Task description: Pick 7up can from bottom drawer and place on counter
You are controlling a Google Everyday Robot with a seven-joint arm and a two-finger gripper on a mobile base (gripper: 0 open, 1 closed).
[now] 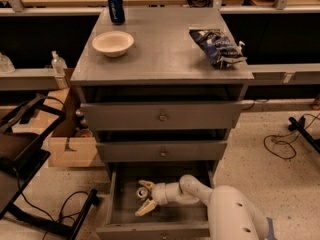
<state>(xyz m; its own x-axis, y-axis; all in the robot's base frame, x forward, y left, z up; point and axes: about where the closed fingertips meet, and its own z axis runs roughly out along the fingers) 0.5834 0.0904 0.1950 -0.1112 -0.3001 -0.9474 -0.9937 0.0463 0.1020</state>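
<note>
The bottom drawer [120, 215] is pulled open at the foot of the grey cabinet. The 7up can [142, 193], small and silvery, lies inside it towards the left. My gripper [143, 197] reaches into the drawer from the right, its pale fingers [146, 207] spread open on either side of the can. One finger is behind the can, the other in front. The counter [165, 49] is the cabinet's flat grey top, far above the gripper.
On the counter stand a dark blue can [116, 8] at the back left, a cream bowl [113, 43] and a dark chip bag [216, 46] on the right. The two upper drawers are shut. A cardboard box [70, 146] and a black chair [25, 149] stand left.
</note>
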